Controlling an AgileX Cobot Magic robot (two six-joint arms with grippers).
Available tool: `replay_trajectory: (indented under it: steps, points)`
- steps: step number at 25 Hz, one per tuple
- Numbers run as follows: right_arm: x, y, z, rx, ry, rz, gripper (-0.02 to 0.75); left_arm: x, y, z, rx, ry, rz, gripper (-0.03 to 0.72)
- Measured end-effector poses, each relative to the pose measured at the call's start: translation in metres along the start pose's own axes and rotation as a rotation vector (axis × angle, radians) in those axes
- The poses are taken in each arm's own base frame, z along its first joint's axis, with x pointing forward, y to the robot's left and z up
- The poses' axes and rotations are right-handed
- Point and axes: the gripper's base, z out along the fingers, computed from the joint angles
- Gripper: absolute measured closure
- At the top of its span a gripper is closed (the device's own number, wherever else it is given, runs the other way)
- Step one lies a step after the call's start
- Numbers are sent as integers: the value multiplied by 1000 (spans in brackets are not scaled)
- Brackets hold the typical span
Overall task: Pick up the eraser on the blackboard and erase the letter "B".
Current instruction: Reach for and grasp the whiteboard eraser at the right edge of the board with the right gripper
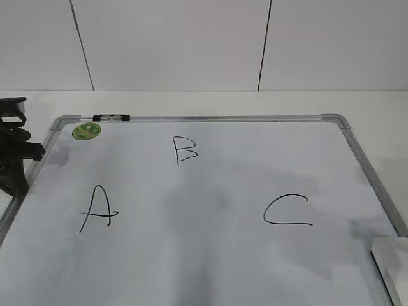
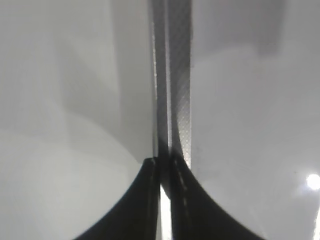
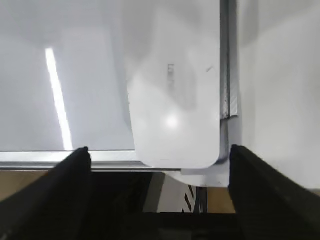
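Eraser [image 3: 175, 100] right under my right wrist camera: a flat white plastic block with rounded corners, smooth and a little glossy, faint grey print on its top. It lies on the blackboard's [image 1: 210, 255] near right corner, its long side running along the silver metal frame and its near end hanging over the front rail. From the outside camera only a white corner of it [image 1: 392, 264] shows at the lower right edge.

My right gripper [image 3: 159, 155] is spread wide, one dark finger [image 3: 65, 185] left of the eraser and the other past its right side, over the frame. The eraser sits between them, and neither finger is touching it. Nothing held.

The letter "B" [image 1: 185, 151] stands up near the far edge of the board, thin black strokes, well apart from the eraser. An "A" [image 1: 97, 209] is at the left, a "C" [image 1: 287, 211] at the right, a round green sticker [image 1: 86, 131] in the far left corner, and a small black-and-silver clip [image 1: 111, 117] on the top rail.

My left gripper [image 2: 163, 165] is closed, fingers pressed together, empty, hovering over the board's left frame rail [image 2: 172, 75].
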Motion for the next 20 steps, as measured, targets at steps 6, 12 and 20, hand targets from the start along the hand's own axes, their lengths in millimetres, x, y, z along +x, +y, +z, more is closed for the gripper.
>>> replay_trajectory:
  steps: [6,12,20]
  points:
    - [-20,-1,23,18,33,-6,78,0,0,0,1,0,-1,669]
    - [-33,-3,42,39,69,-12,77,0,0,0,1,0,-1,669]
    - [-44,-5,60,54,99,-13,77,0,0,0,2,0,-1,669]
